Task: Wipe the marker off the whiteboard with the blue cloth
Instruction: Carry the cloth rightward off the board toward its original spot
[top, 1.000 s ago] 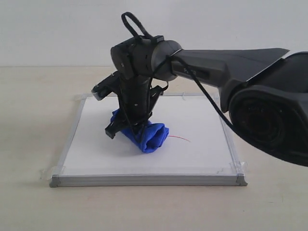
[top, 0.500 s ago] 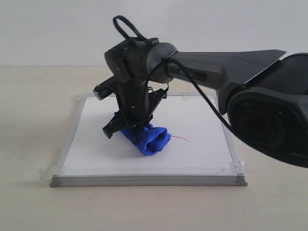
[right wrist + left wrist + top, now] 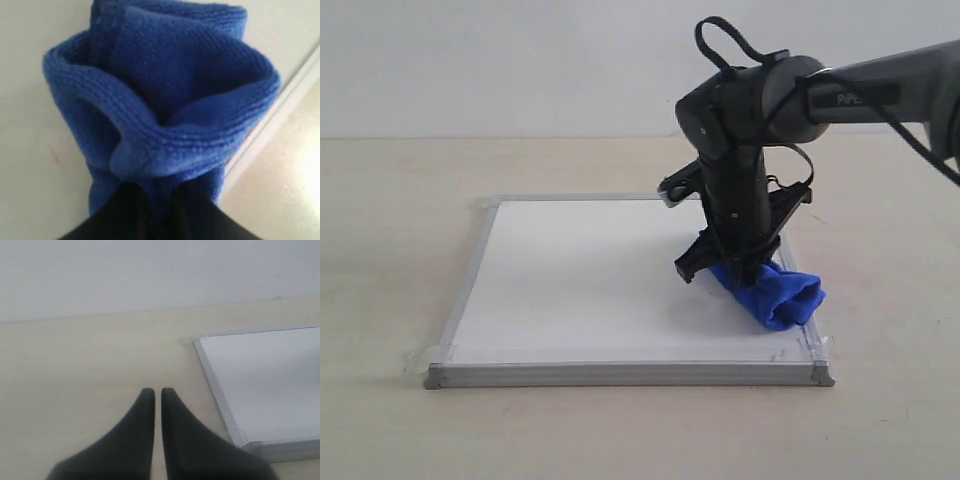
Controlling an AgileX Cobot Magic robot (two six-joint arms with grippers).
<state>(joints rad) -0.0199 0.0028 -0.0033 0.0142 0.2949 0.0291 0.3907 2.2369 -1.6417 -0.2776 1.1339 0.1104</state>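
Note:
The whiteboard (image 3: 580,280) lies flat on the table, and no red marker line shows on it in the exterior view. My right gripper (image 3: 725,265) points down over the board's right front part, shut on the blue cloth (image 3: 775,292). The cloth's free end reaches the board's right frame. In the right wrist view the bunched cloth (image 3: 165,100) fills the picture in front of my right gripper (image 3: 160,200), with a faint reddish speck on the whiteboard (image 3: 30,150) beside it. My left gripper (image 3: 157,392) hovers shut and empty over the table, beside the whiteboard (image 3: 265,385).
Beige tabletop (image 3: 390,200) surrounds the board, with a pale wall (image 3: 520,60) behind. Clear tape (image 3: 420,355) holds the board's corners. The grey frame (image 3: 620,375) rises slightly above the board's surface.
My right arm has swept the cloth from the board's middle to its right edge. The short red line beside the cloth no longer shows.

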